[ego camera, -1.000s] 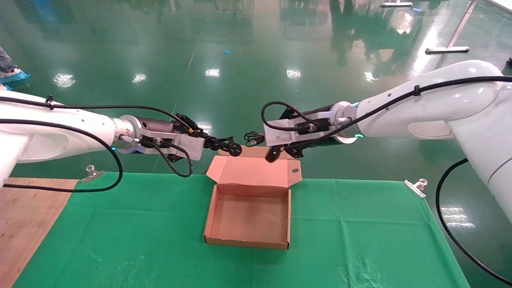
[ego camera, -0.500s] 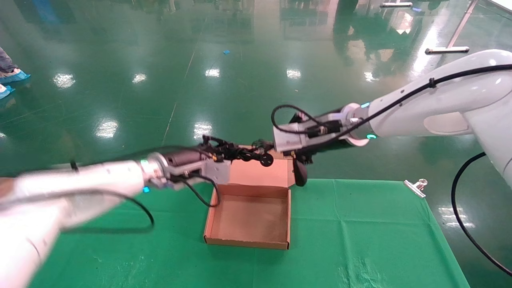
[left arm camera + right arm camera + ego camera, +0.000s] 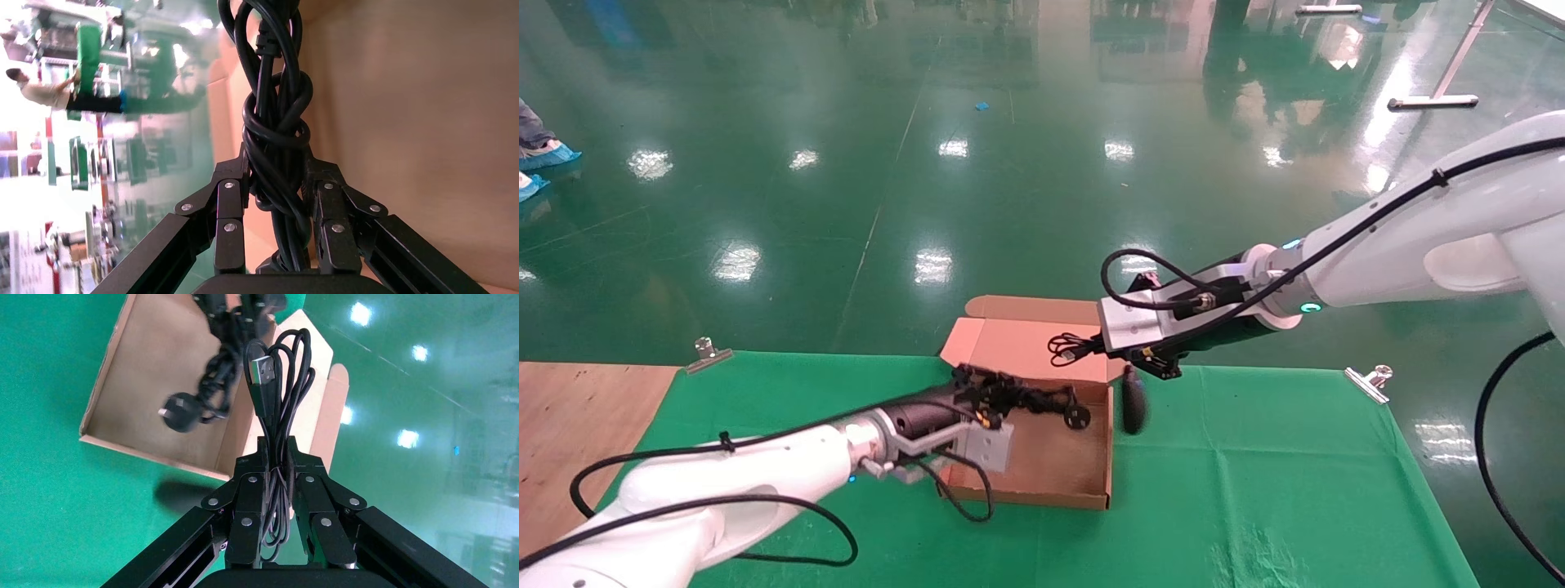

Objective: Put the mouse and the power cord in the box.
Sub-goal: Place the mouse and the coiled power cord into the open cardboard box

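The tan box (image 3: 1026,494) lies open on the green cloth, its lid leaning back. My left gripper (image 3: 989,390) reaches in from the near left and is shut on the twisted power cord (image 3: 275,122). The cord's round plug (image 3: 1077,416) hangs low over the box's right half. Over the box's far right corner, my right gripper (image 3: 1095,349) is shut on the mouse's thin cable bundle (image 3: 278,373). The mouse (image 3: 1133,400) dangles below it, just outside the right wall, above the cloth. In the right wrist view the mouse is hidden, while the plug (image 3: 180,413) shows inside the box (image 3: 147,361).
The green cloth (image 3: 1254,474) is held by metal clips at the far left (image 3: 707,353) and far right (image 3: 1369,382). Bare wooden tabletop (image 3: 568,441) shows at the left. Beyond the table's far edge lies glossy green floor.
My left arm swung down and nearer, carrying the power cord from behind the lid to low over the box. My right gripper moved right and down with the mouse hanging.
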Robot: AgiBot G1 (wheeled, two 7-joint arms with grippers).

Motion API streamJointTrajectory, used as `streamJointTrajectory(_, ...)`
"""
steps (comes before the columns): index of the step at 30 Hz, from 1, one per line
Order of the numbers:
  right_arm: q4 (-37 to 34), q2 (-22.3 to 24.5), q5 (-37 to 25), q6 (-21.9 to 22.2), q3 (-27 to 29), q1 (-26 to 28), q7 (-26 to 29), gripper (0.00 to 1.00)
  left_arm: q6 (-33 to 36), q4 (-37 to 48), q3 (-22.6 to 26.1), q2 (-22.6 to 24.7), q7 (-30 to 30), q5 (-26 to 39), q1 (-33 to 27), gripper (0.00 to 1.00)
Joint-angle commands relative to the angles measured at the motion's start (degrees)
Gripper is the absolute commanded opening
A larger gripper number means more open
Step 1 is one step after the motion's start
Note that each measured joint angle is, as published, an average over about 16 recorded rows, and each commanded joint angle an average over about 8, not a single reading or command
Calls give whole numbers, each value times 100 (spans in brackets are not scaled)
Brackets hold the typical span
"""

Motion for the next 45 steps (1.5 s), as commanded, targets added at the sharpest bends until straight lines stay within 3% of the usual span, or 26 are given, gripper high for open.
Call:
streamJointTrajectory(1,-81,1,22,3,2,-7,-61,0,-58,-49,135,9,22,13,72,1)
streamJointTrajectory(4,-171,5,55,20,10,-24,-140,0,-164,-209,323,9,65,-81,179,14)
streamJointTrajectory(9,-304,17,108,32,25,-66,-267,0,-293,-353,652,1,92,-266,310,72)
streamJointTrajectory(12,-371,21,134,33,33,-86,-331,0,-345,-379,837,-3,78,-376,342,97)
streamJointTrajectory(13,-391,21,143,32,36,-90,-349,0,-360,-385,896,-5,71,-413,344,100)
streamJointTrajectory(25,-501,8,218,-20,52,-88,-487,0,-513,-411,1433,-20,25,-897,310,100)
streamJointTrajectory(29,-466,-15,248,-44,58,-65,-490,0,-335,-251,1501,-50,-292,-1174,220,100)
streamJointTrajectory(35,-287,-63,280,-20,39,-36,-432,0,661,119,1491,-283,-893,-1540,-80,100)
streamJointTrajectory(45,459,-141,356,416,-154,-258,-16,0,2371,327,1300,-1098,-1060,-1923,-361,100)
